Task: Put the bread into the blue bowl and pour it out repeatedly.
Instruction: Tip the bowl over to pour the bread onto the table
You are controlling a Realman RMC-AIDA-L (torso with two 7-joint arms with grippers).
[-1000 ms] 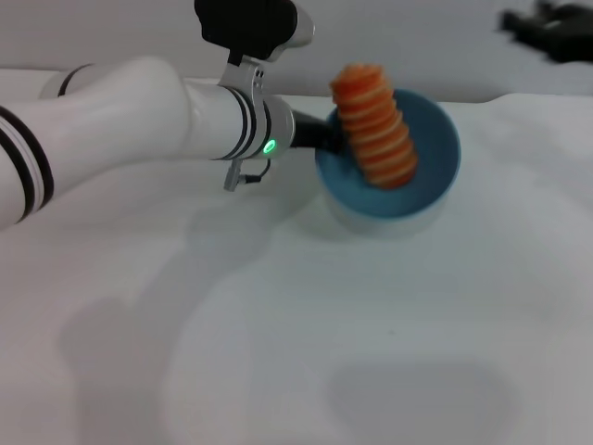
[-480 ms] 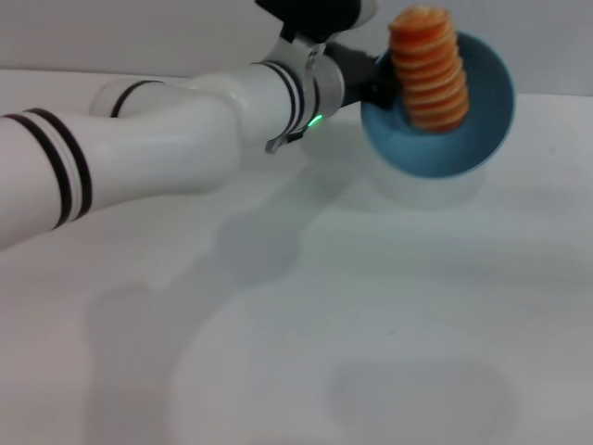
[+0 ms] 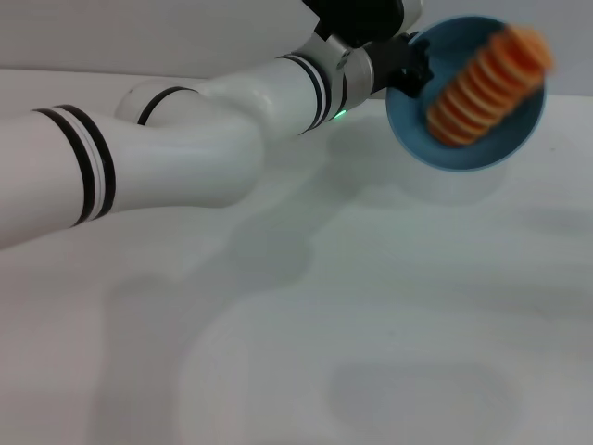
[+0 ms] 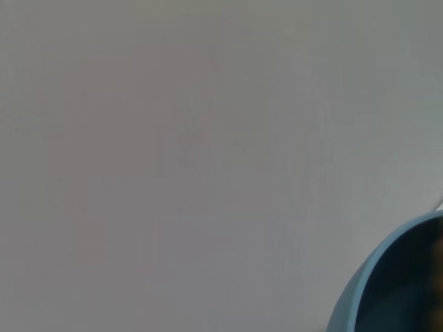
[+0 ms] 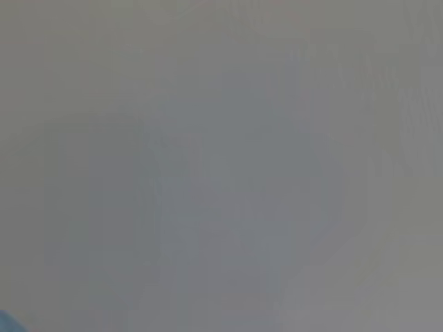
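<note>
Head view: I'm seeing my left gripper clenching the blue bowl at upper right, tipping it; the bread is lying inside, poking past the rim. I'd be rolling slowly. Left wrist view is catching only the bowl's edge at lower right. Right wrist view is showing nothing; right gripper unseen.

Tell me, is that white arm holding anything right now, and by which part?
Yes. The left tool grips the blue bowl by its rim, on the side nearest the arm. The bowl is lifted and tilted, with the bread lying inside it.
</note>
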